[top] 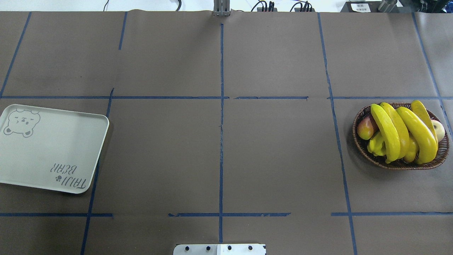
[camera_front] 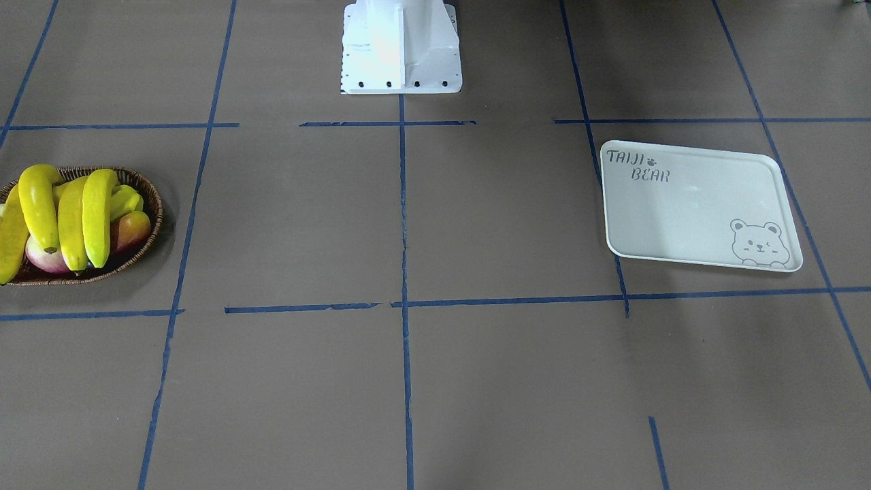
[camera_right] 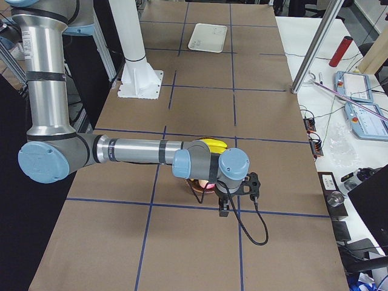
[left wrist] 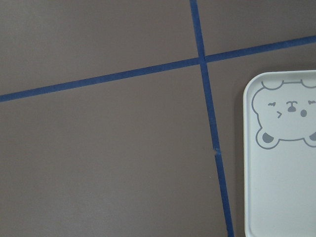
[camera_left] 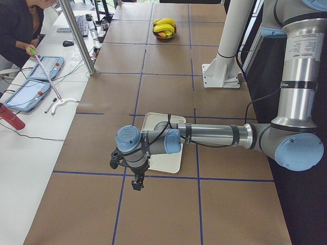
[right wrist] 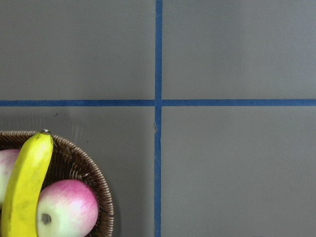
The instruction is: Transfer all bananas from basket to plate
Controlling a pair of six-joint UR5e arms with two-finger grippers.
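Several yellow bananas (top: 389,132) (camera_front: 95,211) lie piled across the dark wicker basket (top: 396,165) (camera_front: 153,197) at the table's right end. The pale plate (top: 53,152) (camera_front: 694,211) with its bear drawing lies bare at the left end. My left gripper (camera_left: 137,185) shows only in the exterior left view, hanging above the table just past the plate's (camera_left: 171,162) near end. My right gripper (camera_right: 223,209) shows only in the exterior right view, beside the basket's bananas (camera_right: 213,143). I cannot tell whether either is open or shut. The right wrist view catches one banana (right wrist: 24,187) over the basket rim (right wrist: 94,182).
Other fruit shares the basket: a pink-white apple (right wrist: 69,207), a reddish fruit (top: 366,127) and a yellow-green one (top: 376,146). The white robot pedestal (camera_front: 401,47) stands at mid-table. A person (camera_left: 15,30) sits at a side table with tablets (camera_left: 43,69).
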